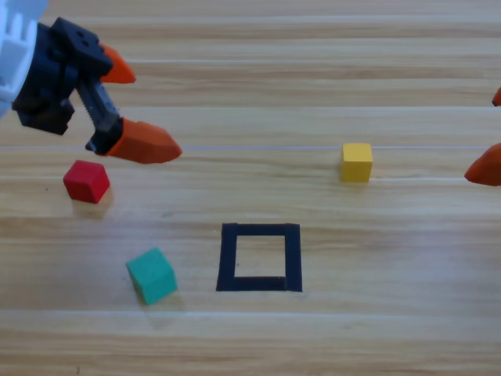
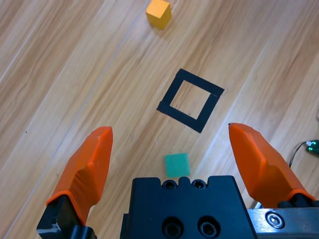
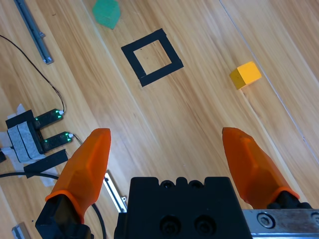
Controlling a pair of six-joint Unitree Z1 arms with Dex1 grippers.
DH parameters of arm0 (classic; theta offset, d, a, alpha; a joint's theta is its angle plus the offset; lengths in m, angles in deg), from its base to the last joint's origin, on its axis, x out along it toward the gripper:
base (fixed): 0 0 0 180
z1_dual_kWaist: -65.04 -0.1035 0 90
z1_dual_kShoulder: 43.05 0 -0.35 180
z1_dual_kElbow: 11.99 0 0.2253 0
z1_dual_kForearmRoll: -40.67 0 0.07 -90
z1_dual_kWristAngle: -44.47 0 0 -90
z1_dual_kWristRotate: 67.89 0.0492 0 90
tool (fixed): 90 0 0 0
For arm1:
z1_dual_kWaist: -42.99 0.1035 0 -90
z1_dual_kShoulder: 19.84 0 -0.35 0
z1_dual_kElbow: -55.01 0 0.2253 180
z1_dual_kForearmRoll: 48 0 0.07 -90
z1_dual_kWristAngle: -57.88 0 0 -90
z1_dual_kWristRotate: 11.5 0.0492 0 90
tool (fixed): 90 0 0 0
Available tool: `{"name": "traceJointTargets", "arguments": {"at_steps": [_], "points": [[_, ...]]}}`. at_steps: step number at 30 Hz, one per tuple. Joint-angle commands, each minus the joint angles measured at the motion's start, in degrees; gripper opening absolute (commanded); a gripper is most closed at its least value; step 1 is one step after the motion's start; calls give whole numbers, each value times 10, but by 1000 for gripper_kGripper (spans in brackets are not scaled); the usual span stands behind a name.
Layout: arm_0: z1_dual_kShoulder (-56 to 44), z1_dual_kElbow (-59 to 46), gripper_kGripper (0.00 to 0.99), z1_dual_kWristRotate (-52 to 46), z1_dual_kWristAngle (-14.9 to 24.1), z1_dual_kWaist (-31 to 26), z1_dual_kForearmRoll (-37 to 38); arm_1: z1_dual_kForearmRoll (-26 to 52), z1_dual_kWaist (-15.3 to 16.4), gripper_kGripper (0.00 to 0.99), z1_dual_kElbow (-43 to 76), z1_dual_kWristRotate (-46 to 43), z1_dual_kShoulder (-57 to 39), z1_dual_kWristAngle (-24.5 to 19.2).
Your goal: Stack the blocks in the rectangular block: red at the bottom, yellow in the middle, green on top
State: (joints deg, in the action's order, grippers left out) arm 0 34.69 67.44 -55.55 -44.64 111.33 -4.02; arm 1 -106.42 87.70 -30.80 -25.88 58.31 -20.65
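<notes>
On wood-grain table (image 1: 313,94): matte cubes, hollow tape square (image 1: 260,257).

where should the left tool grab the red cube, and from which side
From above, closing on two opposite side faces of the red cube. It sits flat on the table, slightly turned, clear of the green cube, so the left tool, open and nearby, should probably rotate to match its faces.

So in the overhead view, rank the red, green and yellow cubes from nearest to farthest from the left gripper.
From the left gripper, jaws open:
1. Red cube, just below it, at the left.
2. Green cube, lower, left of the tape square.
3. Yellow cube, far right.
</notes>
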Motion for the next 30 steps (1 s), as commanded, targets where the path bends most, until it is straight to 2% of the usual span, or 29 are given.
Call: {"name": "traceJointTargets", "arguments": {"at_steps": [1,7,14,16,18,23,28,30], "points": [[8,-3,990,0,9,-10,-7,13,13,980,16,-5,5,9],[4,-7,990,-1,12,-10,-9,13,13,980,21,0,5,4],[1,-7,990,-14,16,-10,-11,18,13,976,-7,96,74,-119],[-1,-6,990,-36,36,-10,-13,18,13,976,-25,123,101,-144],[-4,-7,990,-84,73,-10,-13,18,13,977,-42,146,127,-148],[-9,-10,990,-300,181,-10,-7,65,13,977,-54,214,196,-227],[17,5,990,-452,208,-19,-23,83,8,980,-65,275,242,-234],[53,47,990,-503,210,-30,-74,95,8,983,-66,297,252,-254]]}}
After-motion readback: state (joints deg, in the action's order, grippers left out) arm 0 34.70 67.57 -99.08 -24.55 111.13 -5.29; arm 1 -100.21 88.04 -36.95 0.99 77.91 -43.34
